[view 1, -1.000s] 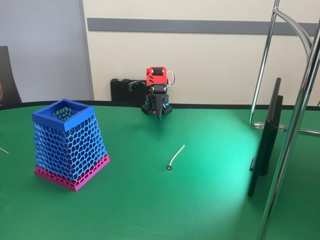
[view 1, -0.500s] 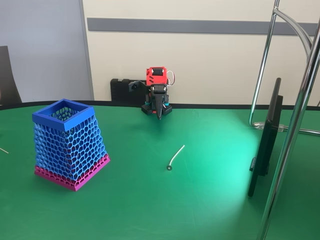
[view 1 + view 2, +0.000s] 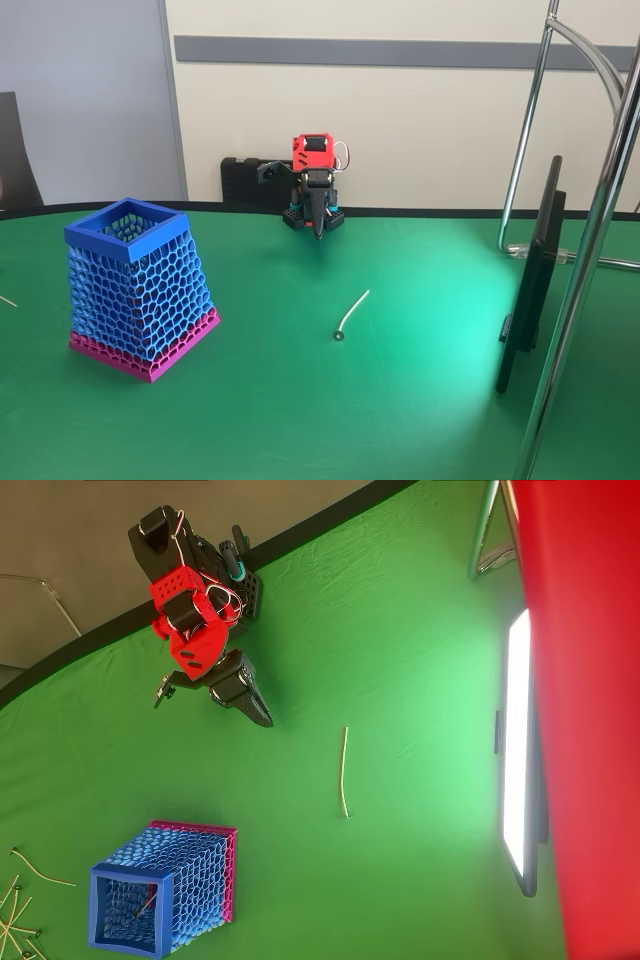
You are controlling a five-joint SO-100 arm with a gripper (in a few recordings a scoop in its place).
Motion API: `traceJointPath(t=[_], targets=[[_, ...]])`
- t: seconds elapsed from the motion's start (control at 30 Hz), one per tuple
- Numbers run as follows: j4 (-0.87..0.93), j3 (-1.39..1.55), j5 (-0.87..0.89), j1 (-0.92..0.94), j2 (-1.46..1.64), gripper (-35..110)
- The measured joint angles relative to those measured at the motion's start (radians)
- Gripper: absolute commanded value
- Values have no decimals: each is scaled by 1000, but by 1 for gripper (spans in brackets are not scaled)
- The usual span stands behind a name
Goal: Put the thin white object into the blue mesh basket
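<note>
— Lots of bare green table [image 3: 420,400] in the middle. Far edge curved and dark, right behind the arm [image 3: 312,180]. Room on every side of the thin white object [image 3: 351,311].

— And over on the right side of the fixed view?

— Crowded there. Shiny metal poles [image 3: 585,290] and a flat dark screen [image 3: 532,275] standing on edge. Well apart from the stick, though.

— And on the left?

— The blue mesh basket [image 3: 135,285] standing there, wider at the pink bottom, open at the top. Well apart from the stick too, with bare green in between. Seen from overhead [image 3: 160,900], something thin already resting inside it. More pale sticks [image 3: 20,905] at the table's corner past the basket.

— Where is the arm sitting?

— At the far edge, folded up small. Red top, dark gripper [image 3: 319,228] slanting down and outward, tip close above the table. From overhead, gripper [image 3: 262,718] poking out toward the middle of the table.

— Open or closed?

— Fingers pressed together into one sharp point. Nothing held.

— And the stick, lying which way?

— Flat on the green, out in front of the arm, near the middle. Long and a bit bent. In the fixed view, dark round tip at the near end, other end pointing away and to the right. From overhead [image 3: 344,770], running almost straight up and down the picture.
</note>
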Motion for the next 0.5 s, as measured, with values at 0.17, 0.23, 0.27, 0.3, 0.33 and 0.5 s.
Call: traceJointPath(t=[0.17, 0.23, 0.27, 0.3, 0.33, 0.5], targets=[[9, -5, 0, 0, -3, 1], [43, -58, 0, 0, -60, 1], [49, -71, 0, 0, -77, 1], [52, -87, 0, -2, -91, 1], [55, -110, 0, 0, -127, 1], [60, -199, -18, 6, -247, 1]])
